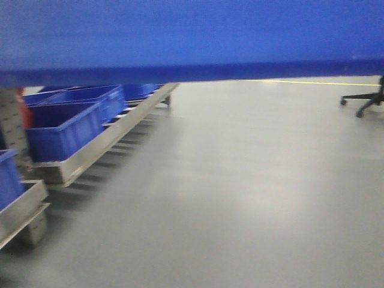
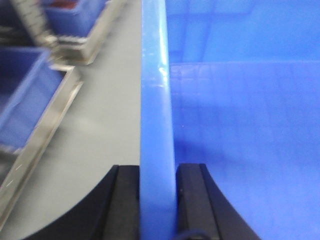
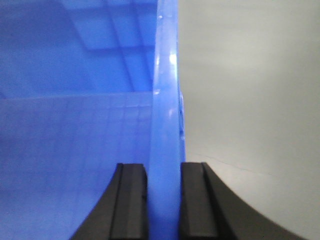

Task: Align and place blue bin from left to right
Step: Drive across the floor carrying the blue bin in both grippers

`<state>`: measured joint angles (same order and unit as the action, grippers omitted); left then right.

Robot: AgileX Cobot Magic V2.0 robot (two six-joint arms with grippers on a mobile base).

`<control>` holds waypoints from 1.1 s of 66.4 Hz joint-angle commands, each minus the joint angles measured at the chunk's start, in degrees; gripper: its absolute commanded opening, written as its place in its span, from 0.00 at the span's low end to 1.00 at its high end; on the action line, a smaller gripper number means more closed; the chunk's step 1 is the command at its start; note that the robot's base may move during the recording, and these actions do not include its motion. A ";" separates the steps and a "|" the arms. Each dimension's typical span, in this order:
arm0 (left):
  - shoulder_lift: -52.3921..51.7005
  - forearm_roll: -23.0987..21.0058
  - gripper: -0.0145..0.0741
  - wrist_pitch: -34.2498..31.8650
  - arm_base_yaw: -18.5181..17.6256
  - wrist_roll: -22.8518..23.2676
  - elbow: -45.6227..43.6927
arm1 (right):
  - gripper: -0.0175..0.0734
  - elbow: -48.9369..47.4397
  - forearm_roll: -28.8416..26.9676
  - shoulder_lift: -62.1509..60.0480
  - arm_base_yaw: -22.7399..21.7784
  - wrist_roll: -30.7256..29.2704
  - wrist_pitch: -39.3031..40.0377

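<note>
While both pincers clamp its opposite rims, the blue bin (image 1: 192, 36) spans between them.
Left gripper (image 2: 158, 200): narrow, pinching the rim; bin interior to its right.
Right gripper (image 3: 164, 200): narrow, pinching the rim; interior to its left.
Stored bins (image 1: 63, 129) on metal rack (image 1: 102, 144): beyond the left gripper's outer side.
Floor (image 1: 240, 192): grey, outside the right gripper.

Along the left of a smooth grey floor (image 1: 240, 198), several blue crates (image 1: 63, 129) sit in a row on a low metal rail frame (image 1: 99, 147) beside a perforated post (image 1: 12, 123), while a thin yellow line (image 1: 312, 82) and a black wheeled chair base (image 1: 363, 102) (only its legs show) lie at the far right.
</note>
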<state>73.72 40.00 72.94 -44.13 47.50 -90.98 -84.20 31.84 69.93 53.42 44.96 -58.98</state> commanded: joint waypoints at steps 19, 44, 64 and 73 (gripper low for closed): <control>-0.45 2.52 0.04 -3.89 -0.64 0.10 -0.51 | 0.12 -0.58 1.49 -0.93 0.32 -0.05 5.84; -0.45 2.52 0.04 -3.89 -0.64 0.10 -0.51 | 0.12 -0.58 1.49 -0.93 0.32 -0.05 5.84; -0.45 2.52 0.04 -3.89 -0.64 0.10 -0.51 | 0.12 -0.58 1.49 -0.93 0.32 -0.05 5.84; -0.45 2.52 0.04 -3.89 -0.64 0.10 -0.51 | 0.12 -0.58 1.49 -0.93 0.32 -0.05 5.84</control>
<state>73.72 40.00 72.94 -44.13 47.50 -90.98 -84.20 31.84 69.93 53.42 44.96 -58.98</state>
